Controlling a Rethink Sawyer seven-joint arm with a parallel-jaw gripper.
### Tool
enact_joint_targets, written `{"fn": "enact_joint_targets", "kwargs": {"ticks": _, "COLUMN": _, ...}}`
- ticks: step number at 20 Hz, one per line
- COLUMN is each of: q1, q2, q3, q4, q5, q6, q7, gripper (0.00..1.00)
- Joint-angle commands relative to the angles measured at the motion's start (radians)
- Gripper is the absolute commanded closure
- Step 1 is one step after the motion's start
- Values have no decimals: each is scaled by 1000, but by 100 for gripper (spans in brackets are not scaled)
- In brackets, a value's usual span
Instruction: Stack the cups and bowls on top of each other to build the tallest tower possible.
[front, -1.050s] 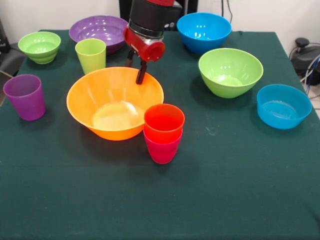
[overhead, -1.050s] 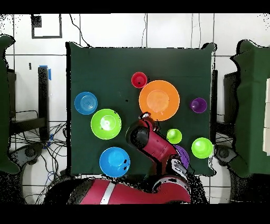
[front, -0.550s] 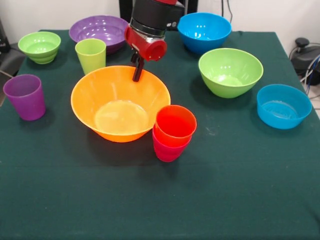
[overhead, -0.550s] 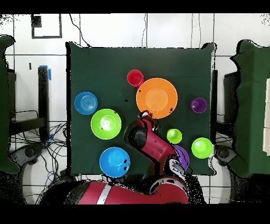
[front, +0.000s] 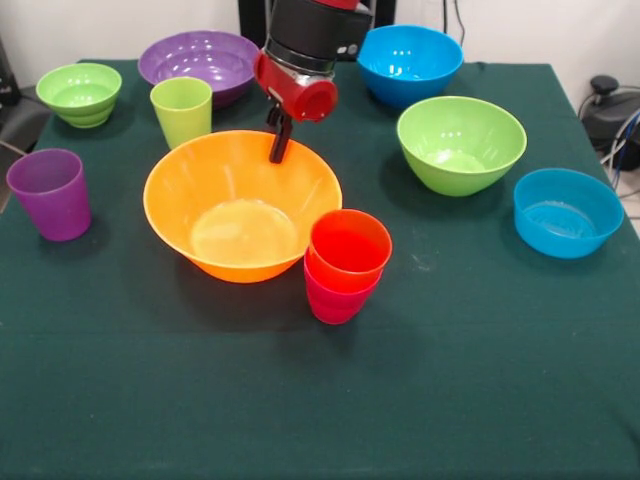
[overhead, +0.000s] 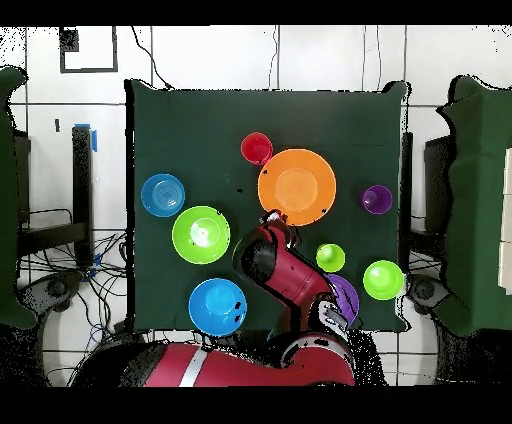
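Observation:
My gripper (front: 277, 150) stands at the far rim of the large orange-yellow bowl (front: 180, 200), with one finger inside the bowl and the other behind the rim, shut on it. In the overhead view the gripper (overhead: 272, 217) meets the same bowl (overhead: 296, 186) at its edge. The tower is an orange cup (front: 350, 248) nested in a red-pink cup (front: 332, 300). It leans slightly and touches the bowl's front right side.
A purple cup (front: 50, 193) stands at the left, a lime cup (front: 181, 110) behind the orange bowl. A small ribbed lime bowl (front: 79, 93) and a purple bowl (front: 195, 60) sit at the back left. A blue bowl (front: 408, 62), a lime bowl (front: 460, 143) and another blue bowl (front: 566, 211) sit at the right.
The orange bowl has slid to the right with the gripper on its rim. It pushed the two-cup stack to the right, and the stack now leans.

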Motion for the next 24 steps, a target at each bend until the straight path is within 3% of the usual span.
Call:
{"fn": "enact_joint_targets", "kwargs": {"ticks": 1, "q1": 29, "q2": 28, "q3": 117, "q4": 63, "q5": 19, "q6": 128, "q7": 171, "gripper": 100}}
{"fn": "enact_joint_targets", "kwargs": {"ticks": 7, "q1": 30, "q2": 39, "q3": 124, "q4": 61, "q5": 17, "q6": 132, "q7": 185, "gripper": 100}}
{"fn": "enact_joint_targets", "kwargs": {"ticks": 15, "q1": 73, "q2": 25, "q3": 82, "q4": 82, "q5": 34, "q6": 220, "q7": 186, "gripper": 100}}
{"fn": "enact_joint_targets", "kwargs": {"ticks": 24, "q1": 62, "q2": -1, "q3": 103, "q4": 154, "q5": 9, "q6": 228, "q7": 213, "gripper": 100}}
